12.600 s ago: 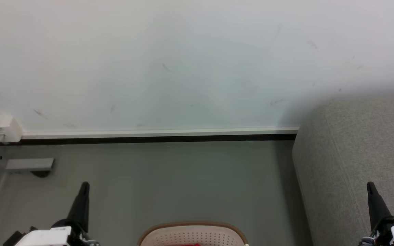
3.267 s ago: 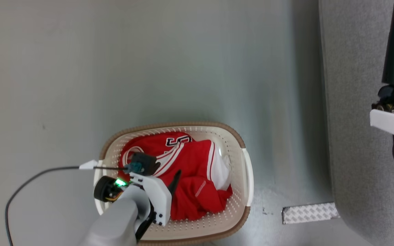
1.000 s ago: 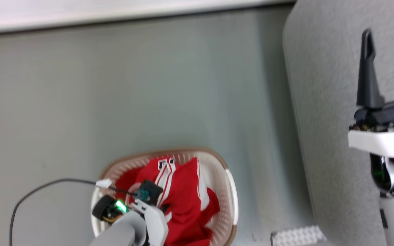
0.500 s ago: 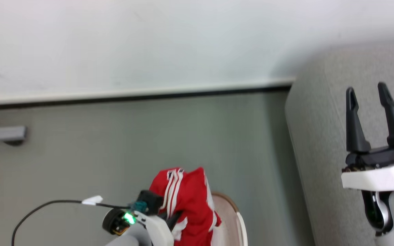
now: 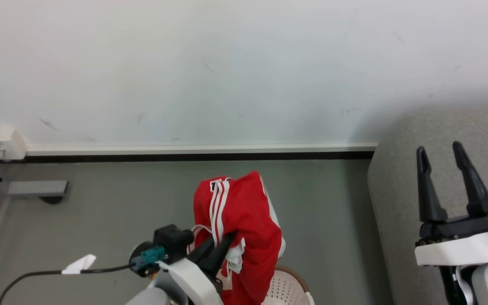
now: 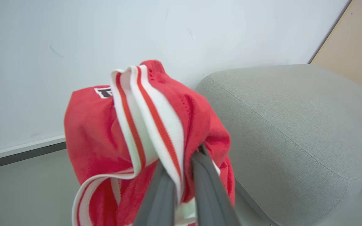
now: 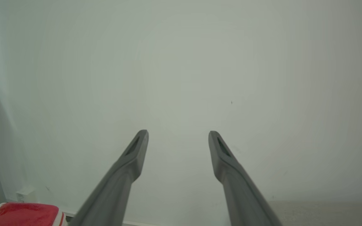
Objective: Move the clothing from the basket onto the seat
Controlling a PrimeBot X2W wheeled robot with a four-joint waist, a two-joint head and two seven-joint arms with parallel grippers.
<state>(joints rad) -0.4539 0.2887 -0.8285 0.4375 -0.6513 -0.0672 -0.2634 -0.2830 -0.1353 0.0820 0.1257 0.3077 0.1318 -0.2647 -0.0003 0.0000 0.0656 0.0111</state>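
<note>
Left gripper [image 6: 182, 166] clamped on the red clothing's [image 5: 244, 212] striped trim, garment draped from it over the basket [image 5: 288, 288]; so thin a pinch could slip while swinging toward the seat [image 5: 396, 195]. Right gripper [image 5: 438, 148] gapes, empty.

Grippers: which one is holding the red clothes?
The left gripper, pinched shut on the red clothing hanging above the basket. The right gripper is open and empty, over the grey seat.
</note>
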